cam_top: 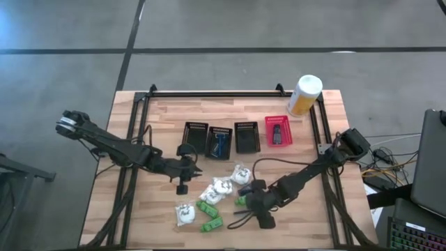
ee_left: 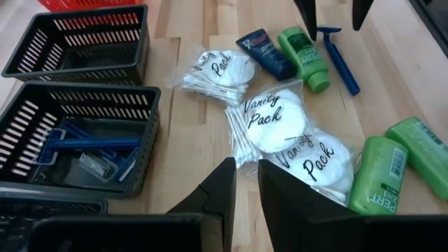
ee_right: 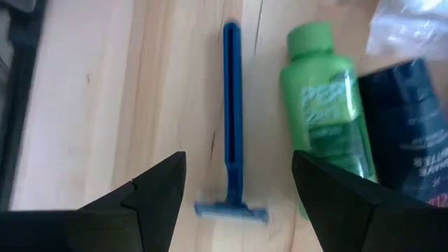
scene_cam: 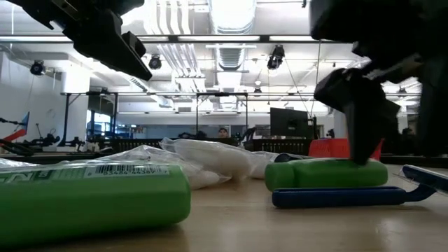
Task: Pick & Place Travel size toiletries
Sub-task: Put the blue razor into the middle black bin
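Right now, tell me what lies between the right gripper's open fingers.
A blue disposable razor lies on bare wood between the right gripper's fingers, seen in the right wrist view.

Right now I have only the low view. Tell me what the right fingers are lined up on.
Observer: The right gripper is open, and the blue razor lines up between its fingers, not the green bottle beside it.
Operator: Name the basket that holds razors.
Observer: The second black basket from the left in the row holds blue razors.
Operator: Report the left arm.
Observer: The left gripper hovers over bare wood, just left of the white packs.
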Controlling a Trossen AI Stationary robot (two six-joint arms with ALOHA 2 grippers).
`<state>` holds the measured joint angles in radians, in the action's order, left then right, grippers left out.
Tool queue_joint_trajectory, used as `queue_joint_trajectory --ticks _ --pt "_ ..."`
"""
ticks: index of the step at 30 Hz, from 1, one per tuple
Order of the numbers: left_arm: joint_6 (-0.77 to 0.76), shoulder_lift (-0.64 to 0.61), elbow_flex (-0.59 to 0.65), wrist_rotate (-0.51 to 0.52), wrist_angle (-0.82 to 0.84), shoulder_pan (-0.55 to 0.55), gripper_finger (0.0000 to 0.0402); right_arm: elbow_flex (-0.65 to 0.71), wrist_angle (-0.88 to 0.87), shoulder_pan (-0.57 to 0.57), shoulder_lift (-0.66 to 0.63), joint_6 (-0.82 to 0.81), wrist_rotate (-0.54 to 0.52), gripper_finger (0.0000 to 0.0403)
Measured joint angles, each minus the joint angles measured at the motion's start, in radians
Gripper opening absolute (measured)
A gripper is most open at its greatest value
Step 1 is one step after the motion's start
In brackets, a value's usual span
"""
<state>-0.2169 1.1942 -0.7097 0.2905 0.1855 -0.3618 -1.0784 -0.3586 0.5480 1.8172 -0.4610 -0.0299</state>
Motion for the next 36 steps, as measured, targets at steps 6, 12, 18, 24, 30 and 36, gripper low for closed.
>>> queue_joint_trajectory --ticks 6,12,18,24,30,36 --pt "-0.034 0.0 0.0 0.0 -0.001 0.0 0.0067 0.002 -0.006 0.011 0.0 0.02 0.0 0.0244" --pt "-0.084 0.001 0.0 0.001 -0.021 0.0 0.0067 -0.012 -0.005 0.039 0.0 0.018 0.003 0.0233" --pt "-0.091 0.001 0.0 0.0 -0.054 0.0 0.0067 -0.011 -0.002 0.059 0.004 0.002 0.004 0.0239" --pt "-0.071 0.001 0.0 0.0 -0.052 0.0 0.0067 -0.01 -0.003 0.054 0.005 0.005 -0.016 0.0252" --pt "-0.039 0.001 0.0 0.0 -0.051 0.0 0.0067 -0.01 -0.005 0.054 0.005 0.002 -0.05 0.026" --pt "-0.035 0.001 0.001 0.0 -0.051 0.0 0.0067 -0.009 -0.011 0.054 0.005 0.001 -0.052 0.0245"
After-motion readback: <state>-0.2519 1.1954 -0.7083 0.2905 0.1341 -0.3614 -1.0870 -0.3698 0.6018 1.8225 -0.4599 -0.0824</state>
